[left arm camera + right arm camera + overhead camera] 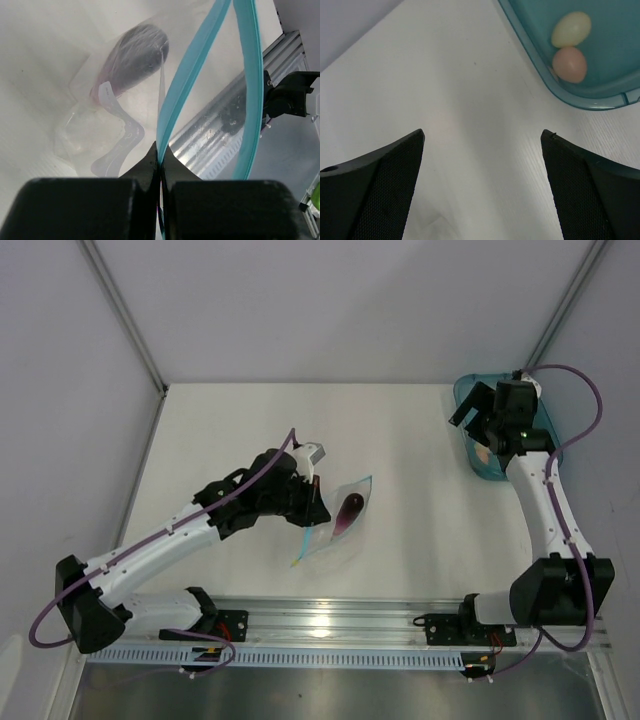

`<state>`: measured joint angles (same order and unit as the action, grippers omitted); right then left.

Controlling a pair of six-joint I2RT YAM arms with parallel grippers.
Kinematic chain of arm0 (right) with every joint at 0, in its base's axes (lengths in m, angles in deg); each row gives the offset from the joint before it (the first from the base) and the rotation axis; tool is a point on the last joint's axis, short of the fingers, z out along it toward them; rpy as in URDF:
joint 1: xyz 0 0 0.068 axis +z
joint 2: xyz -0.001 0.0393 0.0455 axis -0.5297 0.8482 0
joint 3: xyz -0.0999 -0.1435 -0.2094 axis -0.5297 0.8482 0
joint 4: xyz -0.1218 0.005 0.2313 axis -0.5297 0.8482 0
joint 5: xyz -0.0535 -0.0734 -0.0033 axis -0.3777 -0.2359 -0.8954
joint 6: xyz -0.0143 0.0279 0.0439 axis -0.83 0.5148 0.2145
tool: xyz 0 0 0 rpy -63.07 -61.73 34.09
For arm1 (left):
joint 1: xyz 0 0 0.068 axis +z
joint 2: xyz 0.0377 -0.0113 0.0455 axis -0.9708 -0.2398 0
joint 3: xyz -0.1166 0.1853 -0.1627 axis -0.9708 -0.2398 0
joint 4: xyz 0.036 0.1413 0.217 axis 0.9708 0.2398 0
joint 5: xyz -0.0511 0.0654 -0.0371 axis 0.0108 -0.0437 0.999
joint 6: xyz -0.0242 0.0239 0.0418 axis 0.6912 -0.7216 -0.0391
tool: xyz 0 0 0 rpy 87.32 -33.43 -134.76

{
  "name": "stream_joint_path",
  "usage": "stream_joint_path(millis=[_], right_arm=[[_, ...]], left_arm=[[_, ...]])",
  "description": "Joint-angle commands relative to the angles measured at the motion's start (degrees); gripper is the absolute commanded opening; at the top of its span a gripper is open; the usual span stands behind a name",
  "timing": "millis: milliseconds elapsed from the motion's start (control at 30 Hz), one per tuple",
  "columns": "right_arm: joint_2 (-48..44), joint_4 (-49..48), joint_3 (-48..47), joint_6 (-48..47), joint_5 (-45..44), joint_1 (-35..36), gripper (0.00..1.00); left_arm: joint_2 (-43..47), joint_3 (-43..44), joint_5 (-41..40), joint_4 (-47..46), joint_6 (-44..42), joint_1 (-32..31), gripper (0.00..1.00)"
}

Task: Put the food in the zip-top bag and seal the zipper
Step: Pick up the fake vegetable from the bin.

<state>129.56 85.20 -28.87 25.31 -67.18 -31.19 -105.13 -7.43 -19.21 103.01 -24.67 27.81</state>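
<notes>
The clear, crinkly zip-top bag (325,540) is pictured near the middle of the white table (230,430), with a dark purple oblong food piece (135,55) lying inside. The film is judged light, limp and slippery, so it is best taken by the stiffer teal-blue zipper strip (197,70). There the left gripper (161,152) is clamped, jaws pressed together on one lip. The left arm is stretched far and rightward, wrist tipped over the bag. At the far right, a pale cream egg-shaped piece (571,29) and a peach-pink one (569,64) are seen touching in a teal plastic tray (580,102); both are judged smooth and prone to roll. The right gripper (482,132) is held just left of the tray, jaws spread wide, nothing between them.
</notes>
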Motion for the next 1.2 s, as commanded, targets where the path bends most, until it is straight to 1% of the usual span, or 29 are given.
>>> stream_joint_path(millis=[0, 67, 167, 233, 433, 533, 667, 867, 1000, 1167], right_arm=[[4.5, 2.8, -5.0, 2.5, -2.6, -2.9, 1.0], [6.8, 3.5, -7.7, 3.0, -6.5, -3.4, 0.99], [11.8, 4.5, -10.2, 4.7, -7.8, -6.0, 0.99], [15.9, 6.6, -13.5, 6.5, -8.2, -8.2, 0.99], [26.3, 11.0, -22.6, 8.3, -13.4, -10.6, 0.99], [29.3, 12.2, -26.3, 8.4, -14.7, -11.3, 0.99], [35.5, 14.7, -30.8, 9.1, -14.6, -13.0, 0.99], [42.9, 18.0, -37.0, 9.1, -13.9, -13.6, 0.99], [47.4, 18.0, -38.6, 9.4, -12.5, -13.6, 0.99], [50.4, 17.5, -39.3, 10.1, -10.2, -13.7, 0.99]], left_arm=[[1.6, -2.2, 1.1, -3.4, -1.9, 0.3, 0.01], [1.9, -3.6, 1.8, -4.9, -1.9, 0.3, 0.0], [2.4, -5.0, 2.6, -6.4, -2.0, 0.3, 0.01], [2.8, -5.7, 3.0, -6.7, -2.3, 0.3, 0.0], [2.8, -7.2, 4.9, -8.3, -2.3, 0.3, 0.01], [4.2, -9.0, 6.1, -11.5, -1.8, 0.3, 0.0], [4.8, -9.3, 5.3, -11.7, -2.3, 0.2, 0.0], [4.0, -8.8, 4.1, -11.4, -3.3, 0.3, 0.01], [3.3, -8.9, 4.1, -11.7, -3.4, 0.5, 0.0], [2.8, -8.9, 4.1, -12.1, -3.5, 0.4, 0.01]])
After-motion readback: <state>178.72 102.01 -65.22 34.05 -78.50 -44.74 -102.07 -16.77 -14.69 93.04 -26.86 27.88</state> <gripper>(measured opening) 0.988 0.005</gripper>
